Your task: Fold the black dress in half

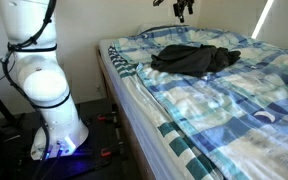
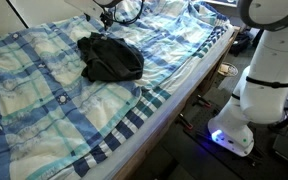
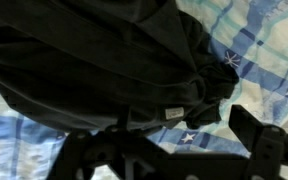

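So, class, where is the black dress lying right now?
In both exterior views the black dress lies crumpled on the blue plaid bedspread, toward the far end of the bed, with the open gripper hanging above it.

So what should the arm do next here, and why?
Probably lower the tool toward the black dress: it hangs above the bunched garment on the bed, jaws apart and holding nothing.

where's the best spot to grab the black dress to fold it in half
Likely the bunched corner of the black dress, beside the white tag, pinched from straight above: it juts out over the blanket, and the gripper hangs open overhead.
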Available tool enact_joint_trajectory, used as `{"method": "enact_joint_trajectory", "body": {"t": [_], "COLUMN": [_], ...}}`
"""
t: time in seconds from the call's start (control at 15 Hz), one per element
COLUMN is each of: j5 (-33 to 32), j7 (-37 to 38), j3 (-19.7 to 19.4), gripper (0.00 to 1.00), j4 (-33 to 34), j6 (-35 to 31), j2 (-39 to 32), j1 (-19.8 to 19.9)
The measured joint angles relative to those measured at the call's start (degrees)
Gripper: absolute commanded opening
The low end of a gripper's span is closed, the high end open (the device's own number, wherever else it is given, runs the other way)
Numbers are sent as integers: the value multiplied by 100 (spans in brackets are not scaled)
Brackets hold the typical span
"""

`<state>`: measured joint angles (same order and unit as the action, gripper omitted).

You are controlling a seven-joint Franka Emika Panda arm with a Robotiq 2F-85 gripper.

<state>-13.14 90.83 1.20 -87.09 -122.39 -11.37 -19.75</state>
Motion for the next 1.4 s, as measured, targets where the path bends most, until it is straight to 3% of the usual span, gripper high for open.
{"method": "enact_joint_trajectory", "body": {"t": [0.27, 0.6, 0.8, 1.4], "j5": [499, 680, 833, 815], "j7": [299, 1050, 1099, 1276], "j3": [252, 446, 534, 644], "gripper": [100, 100, 100, 100], "j4": [-585, -1034, -1274, -1323], "j6": [391, 1262, 1325, 1796], "j2": [218, 628, 873, 776], "j1": [148, 213, 278, 374]}}
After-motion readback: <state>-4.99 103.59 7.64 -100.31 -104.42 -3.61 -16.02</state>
